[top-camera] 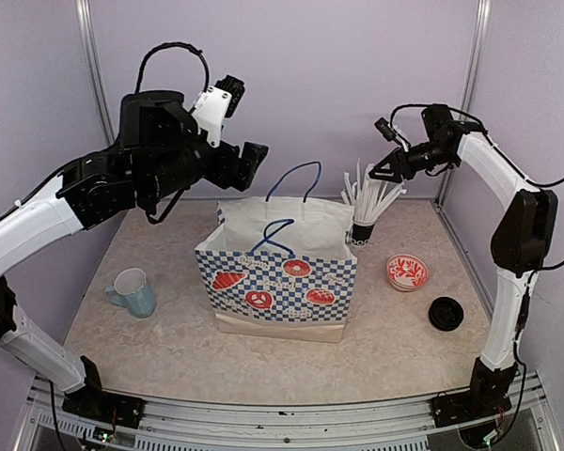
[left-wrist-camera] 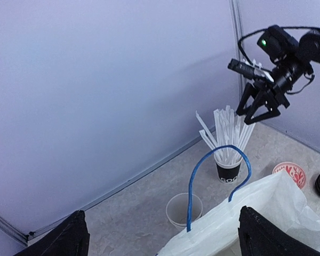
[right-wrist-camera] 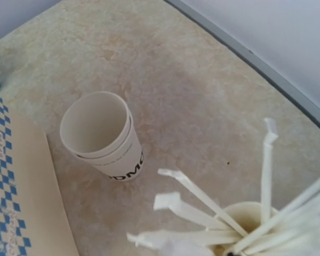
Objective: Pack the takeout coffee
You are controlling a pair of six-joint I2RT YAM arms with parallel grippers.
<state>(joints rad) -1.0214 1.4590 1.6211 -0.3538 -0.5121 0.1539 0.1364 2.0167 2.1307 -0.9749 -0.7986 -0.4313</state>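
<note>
Cups stand outside bag, lidless, below right gripper, which is half-spread and empty. Left gripper wide open above bag. Packing seems unstarted.

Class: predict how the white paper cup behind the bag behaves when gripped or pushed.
The cup looks empty: probably light, apt to slide or tip. Its thin paper wall would likely dent if squeezed. Two rims show, so nested cups might separate.

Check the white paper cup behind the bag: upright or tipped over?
Upright: the paper cup stands on its base, open mouth up, no lid on it.
</note>
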